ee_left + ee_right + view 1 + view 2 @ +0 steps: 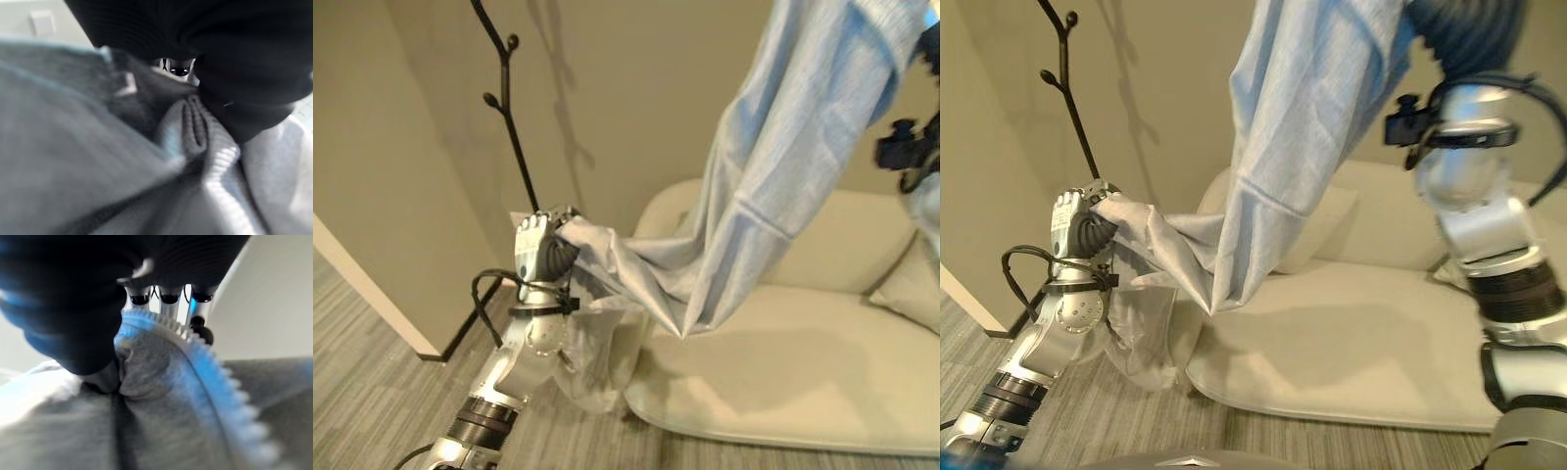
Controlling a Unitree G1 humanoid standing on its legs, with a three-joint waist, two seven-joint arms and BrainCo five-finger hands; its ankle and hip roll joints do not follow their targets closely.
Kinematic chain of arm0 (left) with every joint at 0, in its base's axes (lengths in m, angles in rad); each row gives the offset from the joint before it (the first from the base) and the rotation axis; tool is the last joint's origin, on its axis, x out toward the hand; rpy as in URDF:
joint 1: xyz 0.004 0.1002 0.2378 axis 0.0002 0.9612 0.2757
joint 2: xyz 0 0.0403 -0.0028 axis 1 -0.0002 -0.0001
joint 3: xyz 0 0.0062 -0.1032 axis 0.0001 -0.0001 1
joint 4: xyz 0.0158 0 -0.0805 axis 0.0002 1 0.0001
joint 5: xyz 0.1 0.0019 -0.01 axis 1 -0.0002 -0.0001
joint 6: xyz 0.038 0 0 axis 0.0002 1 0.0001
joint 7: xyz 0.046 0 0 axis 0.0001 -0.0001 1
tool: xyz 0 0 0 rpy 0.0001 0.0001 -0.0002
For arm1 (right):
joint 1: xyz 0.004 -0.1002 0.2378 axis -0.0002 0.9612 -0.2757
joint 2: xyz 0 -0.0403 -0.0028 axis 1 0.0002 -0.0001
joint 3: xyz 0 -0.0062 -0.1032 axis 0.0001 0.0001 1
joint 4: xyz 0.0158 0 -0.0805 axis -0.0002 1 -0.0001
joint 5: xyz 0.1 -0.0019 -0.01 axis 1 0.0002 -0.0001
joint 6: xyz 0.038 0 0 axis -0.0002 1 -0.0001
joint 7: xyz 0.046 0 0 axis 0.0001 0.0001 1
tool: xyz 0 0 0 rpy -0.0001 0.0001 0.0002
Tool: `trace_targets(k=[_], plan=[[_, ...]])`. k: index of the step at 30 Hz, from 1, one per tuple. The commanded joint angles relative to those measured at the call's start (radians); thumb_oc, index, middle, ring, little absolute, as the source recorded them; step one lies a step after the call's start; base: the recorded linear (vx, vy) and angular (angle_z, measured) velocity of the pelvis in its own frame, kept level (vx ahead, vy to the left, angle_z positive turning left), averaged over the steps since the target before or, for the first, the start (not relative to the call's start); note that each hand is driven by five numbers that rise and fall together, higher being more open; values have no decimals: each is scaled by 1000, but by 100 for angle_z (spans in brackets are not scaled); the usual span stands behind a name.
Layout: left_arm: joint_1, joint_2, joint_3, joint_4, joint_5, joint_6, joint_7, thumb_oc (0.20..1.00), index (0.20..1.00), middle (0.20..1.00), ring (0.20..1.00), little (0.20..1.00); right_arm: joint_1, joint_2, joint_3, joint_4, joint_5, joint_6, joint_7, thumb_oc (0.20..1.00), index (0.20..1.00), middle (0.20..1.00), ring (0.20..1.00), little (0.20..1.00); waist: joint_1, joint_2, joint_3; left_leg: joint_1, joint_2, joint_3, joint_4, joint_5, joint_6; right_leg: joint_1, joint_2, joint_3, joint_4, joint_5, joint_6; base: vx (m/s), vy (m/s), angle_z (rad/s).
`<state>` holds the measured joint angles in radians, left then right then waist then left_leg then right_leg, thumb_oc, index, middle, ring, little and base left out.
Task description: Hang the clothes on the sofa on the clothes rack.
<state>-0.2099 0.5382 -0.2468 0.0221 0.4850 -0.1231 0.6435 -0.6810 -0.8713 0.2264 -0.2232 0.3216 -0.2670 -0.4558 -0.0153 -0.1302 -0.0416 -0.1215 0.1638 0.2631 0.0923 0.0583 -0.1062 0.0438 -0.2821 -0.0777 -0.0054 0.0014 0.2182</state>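
Left hand point(1077, 223) gripping pale blue garment point(1302, 127), fingers curled, arm reaching up at low left. Right hand point(166, 298) clamping same cloth, arm raised high.

Pale blue garment point(773, 186), cream sofa point(803, 362), seemingly black rack point(509, 108).

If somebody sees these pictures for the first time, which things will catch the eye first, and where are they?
First comes the pale blue garment, stretched in the air across the middle of the scene above the cream sofa. The left hand grips its lower end near the black clothes rack, whose knobbed branches are bare, and the right hand holds its ribbed edge up high.
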Motion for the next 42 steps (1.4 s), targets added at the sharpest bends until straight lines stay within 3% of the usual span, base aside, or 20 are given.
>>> trace_targets(k=[1, 5, 10, 11, 12, 16, 17, 22, 37, 40, 42], plan=[[-95, 29, -42, -44, -6, -16, -52, 200, 200, 200, 200, 200, 51, -62, 51, -27, 320, -32, 161, 200, 200, 200, 200, 200, 10, -4, 10, -74, 24, -58, 83, -95, 30, -7, -105, -13, 116, 172, 6, -14, 115, 0], [-93, 27, -81, -38, -28, -10, -88, 200, 200, 200, 200, 200, 88, -154, 63, -21, 408, -3, 209, 200, 200, 200, 200, 200, 3, -16, 25, -15, -27, -53, -24, -64, 55, -44, -123, -25, 196, 240, 10, 3, 149, 6], [-72, -1, -97, -44, -20, -15, -123, 200, 200, 200, 200, 200, 145, -158, -9, -1, 474, -42, 230, 200, 200, 200, 200, 200, -2, -29, 10, 20, -65, -56, -87, -51, 66, -22, -135, -30, 182, 272, 28, 56, 63, 15], [112, -81, -86, 378, -402, -68, -375, 200, 200, 200, 200, 200, -293, -343, -43, 293, 122, -13, 122, 200, 200, 200, 200, 200, -7, 1, -3, 155, -153, -112, -140, -102, 93, -42, 171, -18, 48, -10, -80, 7, -2, 17], [118, -88, -82, 380, -414, -67, -379, 200, 200, 200, 200, 200, -293, -339, -35, 301, 130, -12, 125, 200, 200, 200, 200, 200, -2, -4, -11, 156, -152, -108, -142, -103, 89, -36, 185, -8, 10, 1, -80, 0, 0, 0], [126, -102, -94, 386, -436, -58, -380, 200, 200, 200, 200, 200, -308, -276, 13, 352, 224, -15, 130, 200, 200, 200, 200, 200, 5, -4, -19, 161, -142, -93, -144, -101, 85, -26, 199, 4, -37, 35, -87, -76, -55, -20], [125, -118, -100, 401, -461, -45, -387, 200, 200, 200, 200, 200, -285, -245, 66, 340, 307, 14, 178, 200, 200, 200, 200, 200, 3, -5, -22, 165, -135, -87, -151, -94, 83, -25, 207, 8, -43, 39, -93, -30, -25, -19], [133, -119, -114, 388, -468, -23, -400, 200, 200, 200, 200, 200, -243, -258, 144, 339, 349, 86, 218, 200, 200, 200, 200, 200, 1, -6, -18, 177, -122, -85, -154, -85, 77, -21, 215, 5, -45, 41, -100, -33, -32, -6], [187, -111, -46, 393, -522, -21, -370, 200, 200, 200, 200, 200, -538, -289, 277, 366, 415, 3, 217, 200, 200, 200, 200, 200, 31, -23, -20, 190, -98, -139, -167, -64, 55, 7, 235, -34, -49, 20, -120, 11, -25, 6], [185, -94, -8, 393, -496, -24, -323, 200, 200, 200, 200, 200, -607, -270, 320, 359, 428, -17, 218, 200, 200, 200, 200, 200, 38, -31, -22, 194, -93, -141, -167, -64, 50, 11, 241, -37, -48, 15, -124, 19, -28, 12], [179, -37, 60, 368, -402, -17, -224, 200, 200, 200, 200, 200, -651, -241, 351, 354, 448, -35, 219, 200, 200, 200, 200, 200, 51, -37, -22, 195, -88, -148, -148, -76, 49, 16, 246, -37, -46, 8, -128, 29, -47, 3]])
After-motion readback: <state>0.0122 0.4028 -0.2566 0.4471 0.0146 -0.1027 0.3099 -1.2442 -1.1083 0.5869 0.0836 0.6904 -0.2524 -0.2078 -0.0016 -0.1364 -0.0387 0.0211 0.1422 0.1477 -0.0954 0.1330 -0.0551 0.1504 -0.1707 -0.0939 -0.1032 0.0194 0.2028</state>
